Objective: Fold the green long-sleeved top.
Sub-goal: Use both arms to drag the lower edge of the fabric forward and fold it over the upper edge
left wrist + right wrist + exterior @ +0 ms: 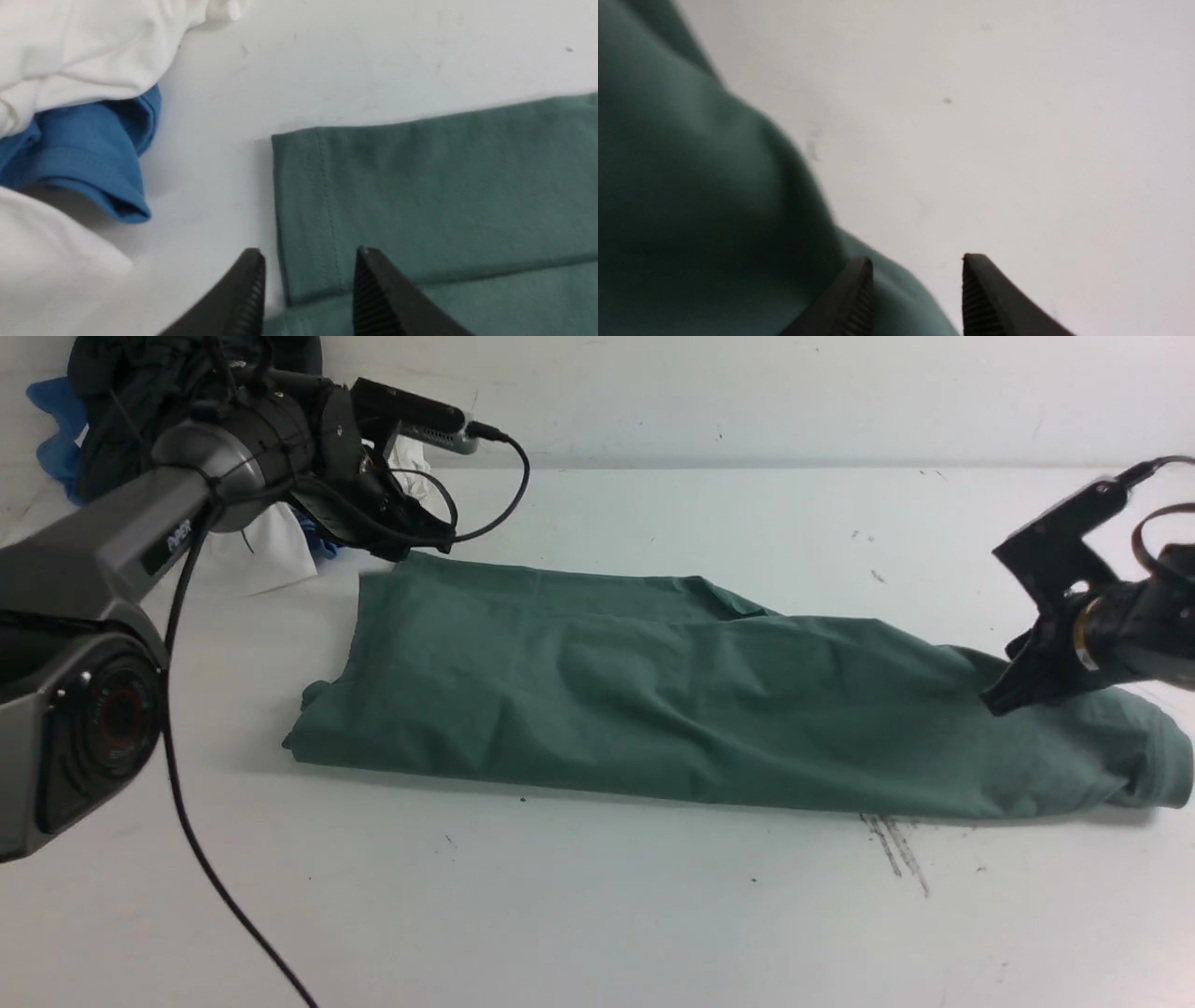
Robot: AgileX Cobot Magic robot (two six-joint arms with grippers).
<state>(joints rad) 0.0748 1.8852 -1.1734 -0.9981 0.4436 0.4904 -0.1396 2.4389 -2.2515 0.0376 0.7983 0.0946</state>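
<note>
The green long-sleeved top (653,700) lies on the white table (597,915), folded into a long band running left to right. My left gripper (420,543) hovers at the band's far left corner. The left wrist view shows this gripper (308,254) open, and the stitched hem corner of the top (420,186) lies flat beneath the gap. My right gripper (997,698) sits over the band's right end. In the right wrist view it (916,259) is open, one finger over the top's rounded edge (691,186), the other over bare table. Nothing is held.
A heap of other garments sits at the back left: black (140,392), blue (51,420) and white (261,551). The white cloth (70,46) and blue cloth (93,149) lie close to the top's far left corner. The left arm's cable (215,887) hangs over the near table.
</note>
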